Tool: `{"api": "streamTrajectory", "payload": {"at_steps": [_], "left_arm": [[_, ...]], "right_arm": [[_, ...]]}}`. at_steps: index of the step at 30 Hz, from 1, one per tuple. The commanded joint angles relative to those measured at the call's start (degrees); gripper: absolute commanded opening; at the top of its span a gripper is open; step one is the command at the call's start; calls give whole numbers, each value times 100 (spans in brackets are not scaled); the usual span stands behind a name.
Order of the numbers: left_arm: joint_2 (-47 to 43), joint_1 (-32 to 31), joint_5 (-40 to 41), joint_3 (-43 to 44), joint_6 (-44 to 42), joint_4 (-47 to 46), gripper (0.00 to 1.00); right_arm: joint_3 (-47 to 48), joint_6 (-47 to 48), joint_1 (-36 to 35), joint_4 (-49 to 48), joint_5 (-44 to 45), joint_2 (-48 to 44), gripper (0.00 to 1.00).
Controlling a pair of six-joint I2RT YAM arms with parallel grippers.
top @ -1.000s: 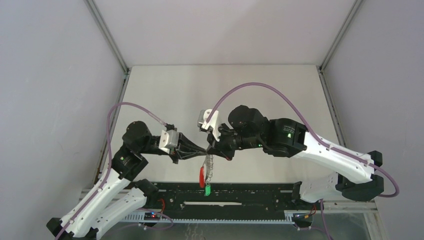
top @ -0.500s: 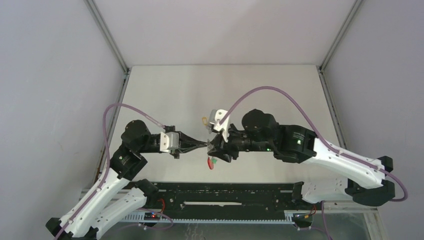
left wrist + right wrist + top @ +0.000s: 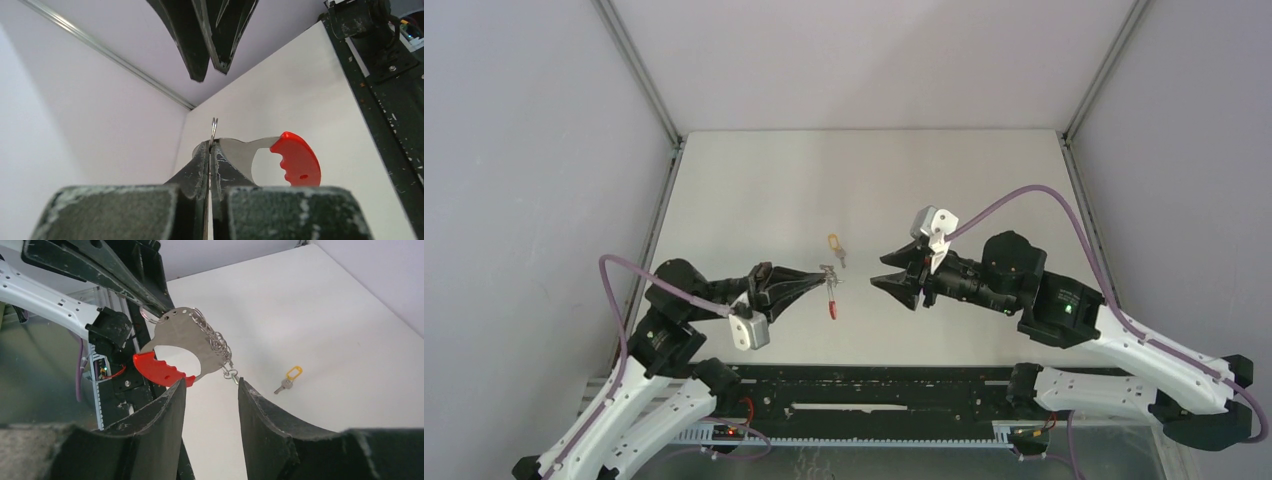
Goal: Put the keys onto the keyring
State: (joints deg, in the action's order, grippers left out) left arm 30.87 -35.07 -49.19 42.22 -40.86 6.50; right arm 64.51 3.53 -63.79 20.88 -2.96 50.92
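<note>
The keyring (image 3: pixel 833 304) hangs above the table from my left gripper (image 3: pixel 821 275), which is shut on its top edge. In the left wrist view the left gripper (image 3: pixel 210 145) pinches the keyring's grey plate (image 3: pixel 239 151), and the red curved section (image 3: pixel 298 159) sticks out to the right. My right gripper (image 3: pixel 879 271) stands open just right of the keyring and holds nothing. The right wrist view shows the right gripper (image 3: pixel 212 383) open just before the keyring (image 3: pixel 186 338), not touching it. A yellow-headed key (image 3: pixel 834 243) lies on the table behind; the same key (image 3: pixel 288 379) shows past my right fingers.
A black rail (image 3: pixel 874 392) runs along the near table edge between the arm bases. Grey walls with metal corner posts (image 3: pixel 639 75) close in the white table (image 3: pixel 874 180) on three sides.
My right gripper has opened, let go of the keyring and drawn back to the right. The left arm has risen a little and keeps its grip on the keyring.
</note>
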Motion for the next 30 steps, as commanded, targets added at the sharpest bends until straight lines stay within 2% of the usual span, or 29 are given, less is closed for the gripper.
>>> {"api": "streamTrajectory", "payload": {"at_steps": [1,5,9,15,17,23,30], "left_arm": [[-123,31,-320,-142,-783,-269,0],[-161,27,-453,-203,-431,-694,0],[-133,26,-532,-298,463,-1551,0],[247,27,-764,-61,1748,-2182,0],[341,26,-833,-37,2182,-2525,0],[501,28,-1092,37,2610,-2831,0],[634,26,-1202,122,3504,-3414,0]], "right_arm": [[-214,-49,78,-737,-94,-70,50],[-308,30,127,-960,-344,-47,49],[-430,183,173,-1267,-906,-82,47],[-501,701,165,-1493,-1737,-83,47],[-498,841,165,-1506,-1876,-95,47],[-502,989,157,-1656,-2129,-244,47],[-588,1096,25,-2023,-2136,-351,44]]}}
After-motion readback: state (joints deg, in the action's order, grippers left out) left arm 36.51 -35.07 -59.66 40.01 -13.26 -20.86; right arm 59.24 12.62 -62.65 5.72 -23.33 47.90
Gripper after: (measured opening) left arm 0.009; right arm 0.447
